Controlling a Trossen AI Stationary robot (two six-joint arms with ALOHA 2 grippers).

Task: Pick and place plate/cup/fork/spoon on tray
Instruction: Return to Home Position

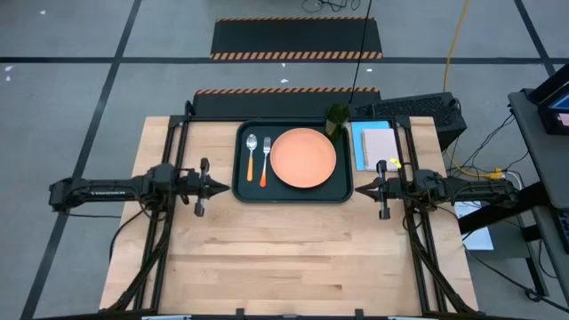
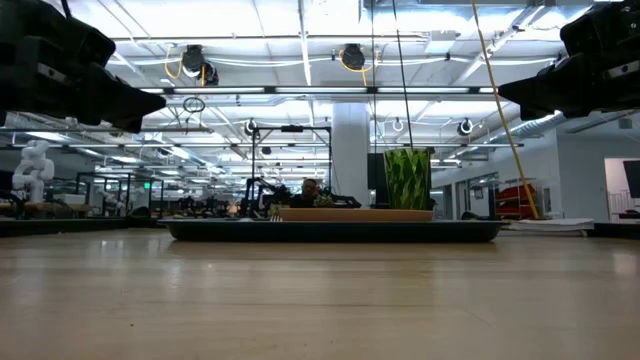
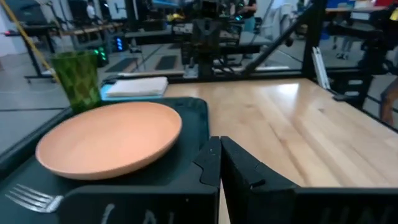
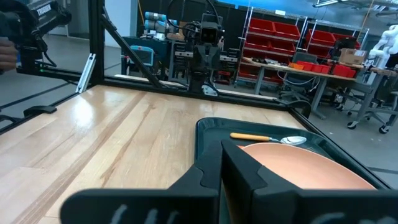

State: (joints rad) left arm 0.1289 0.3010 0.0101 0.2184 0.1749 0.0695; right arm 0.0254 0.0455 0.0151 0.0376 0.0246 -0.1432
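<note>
On the wooden table (image 1: 293,258) the two arms lie stretched towards each other from either side, with the tray (image 1: 242,191) between them near the far edge. The left end effector (image 1: 220,187) hangs just off the tray's left rim, its fingers pressed together and holding nothing. The right end effector (image 1: 362,188) hangs just off the right rim, likewise closed and empty. The plate (image 1: 303,158) lies flat in the tray's right half. The cup (image 1: 336,119) stands upright at the tray's far right corner, close to the plate. The fork (image 1: 265,160) and the spoon (image 1: 252,156) lie side by side between the plate and the left rim, with the spoon nearer the rim.
</note>
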